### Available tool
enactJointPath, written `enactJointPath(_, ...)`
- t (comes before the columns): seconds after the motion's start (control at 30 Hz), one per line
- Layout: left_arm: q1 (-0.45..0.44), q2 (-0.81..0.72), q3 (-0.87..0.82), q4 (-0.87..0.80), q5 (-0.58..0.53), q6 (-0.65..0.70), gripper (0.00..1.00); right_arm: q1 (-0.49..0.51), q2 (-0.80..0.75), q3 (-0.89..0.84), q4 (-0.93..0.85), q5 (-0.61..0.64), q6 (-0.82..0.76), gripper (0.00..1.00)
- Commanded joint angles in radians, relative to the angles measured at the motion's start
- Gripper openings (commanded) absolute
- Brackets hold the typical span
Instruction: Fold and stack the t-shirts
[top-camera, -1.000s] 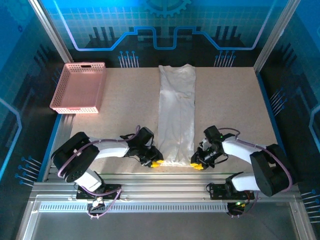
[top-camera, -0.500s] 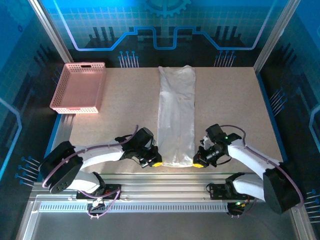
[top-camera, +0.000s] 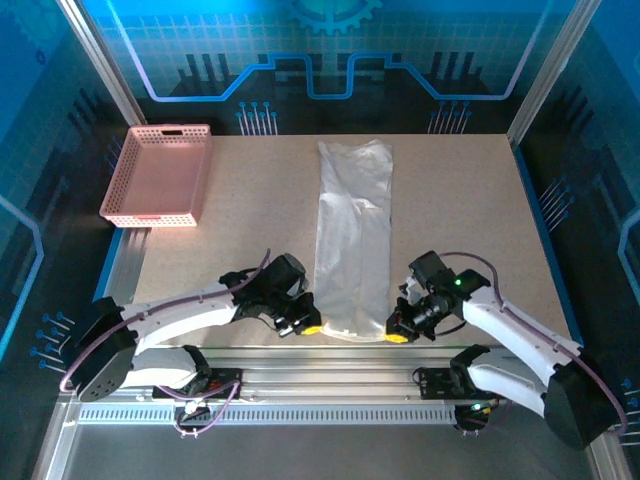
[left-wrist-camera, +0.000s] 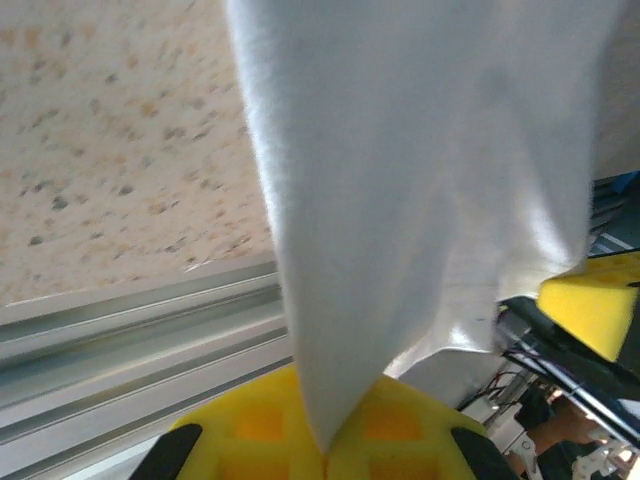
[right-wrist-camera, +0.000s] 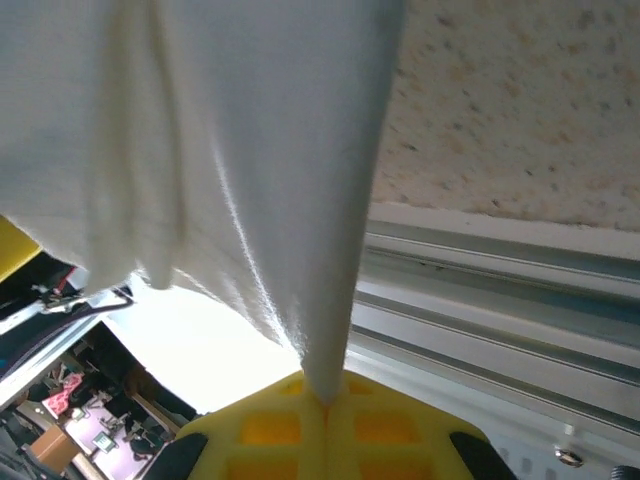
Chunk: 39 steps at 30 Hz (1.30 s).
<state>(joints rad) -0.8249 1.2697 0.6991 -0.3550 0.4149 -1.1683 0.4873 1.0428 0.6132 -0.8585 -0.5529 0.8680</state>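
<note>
A white t-shirt (top-camera: 352, 235), folded into a long narrow strip, runs from the table's far edge to its near edge. My left gripper (top-camera: 313, 327) is shut on the strip's near left corner, and my right gripper (top-camera: 394, 334) is shut on its near right corner. The near hem is lifted a little off the table between them. In the left wrist view the white t-shirt (left-wrist-camera: 400, 200) rises out of the closed yellow pads (left-wrist-camera: 260, 425). In the right wrist view the t-shirt (right-wrist-camera: 250, 150) comes up out of the closed yellow pads (right-wrist-camera: 380, 430).
A pink lattice basket (top-camera: 160, 174) stands at the table's far left corner. Aluminium rails (top-camera: 320, 370) run along the near edge just behind both grippers. Bare tabletop (top-camera: 460, 210) lies on either side of the shirt.
Both grippers have closed on the shirt's near corners and lifted the hem slightly. The far end of the strip has rumpled a little.
</note>
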Motion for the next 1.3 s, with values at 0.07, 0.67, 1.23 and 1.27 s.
enactJointPath(0.07, 0.106, 0.086, 0.179, -0.073, 0.040, 0.103, 0.00, -0.112, 0.152, 0.225, -0.071, 0.036, -0.150, 0.00)
enactJointPath(0.67, 0.436, 0.611, 0.792, -0.200, 0.119, 0.429, 0.00, -0.331, 0.795, 0.870, -0.085, 0.086, -0.391, 0.00)
enactJointPath(1.23, 0.515, 0.979, 1.099, -0.199, 0.181, 0.473, 0.00, -0.377, 1.143, 1.211, -0.148, 0.122, -0.410, 0.00)
enactJointPath(1.27, 0.517, 0.994, 1.112, -0.202, 0.183, 0.474, 0.00, -0.377, 1.155, 1.220, -0.148, 0.120, -0.407, 0.00)
